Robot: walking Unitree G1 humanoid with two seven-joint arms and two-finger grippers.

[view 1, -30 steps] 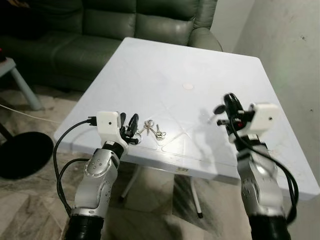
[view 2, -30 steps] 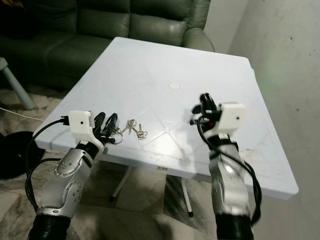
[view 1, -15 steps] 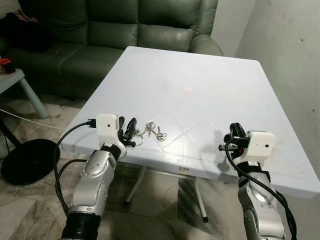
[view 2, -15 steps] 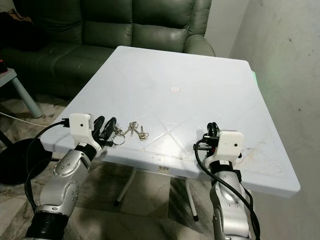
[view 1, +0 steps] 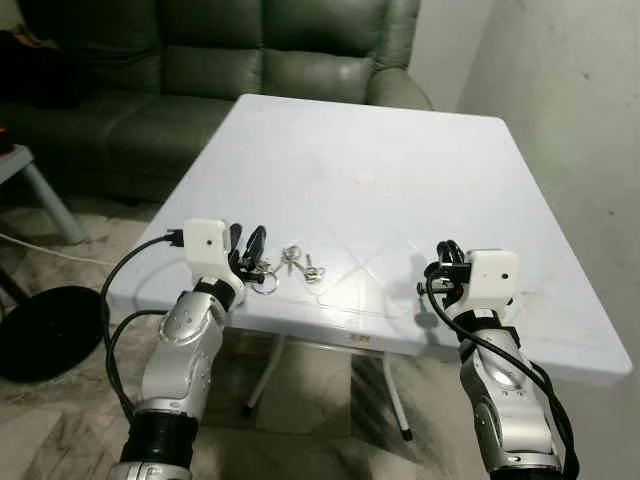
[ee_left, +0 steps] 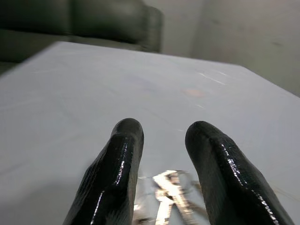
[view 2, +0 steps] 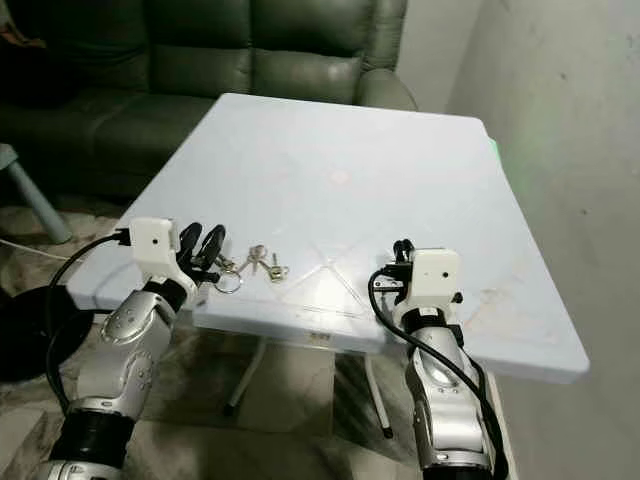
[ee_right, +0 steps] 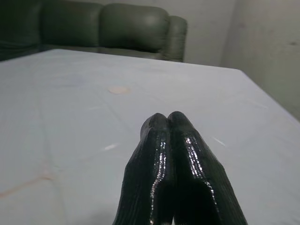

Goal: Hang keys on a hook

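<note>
Here the keys (view 1: pixel 296 264) lie on the white table (view 1: pixel 370 170) near its near-left edge, their ring just beside the left gripper (view 1: pixel 250 258). That gripper's fingers (ee_left: pixel 119 173) stand apart, with the keys in front of them. The right gripper (view 1: pixel 441 268) is above the table at the near-right edge, its fingers (ee_right: pixel 159 154) pressed together on nothing. A green sofa (view 1: pixel 200 70) stands beyond the table.

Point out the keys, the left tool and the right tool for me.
keys (view 1: pixel 298 263): left eye view, on the bunch lying on the table.
left tool (ee_left: pixel 161 136): left wrist view, midway between its open fingertips.
right tool (ee_right: pixel 168 119): right wrist view, where its closed fingertips meet.
</note>
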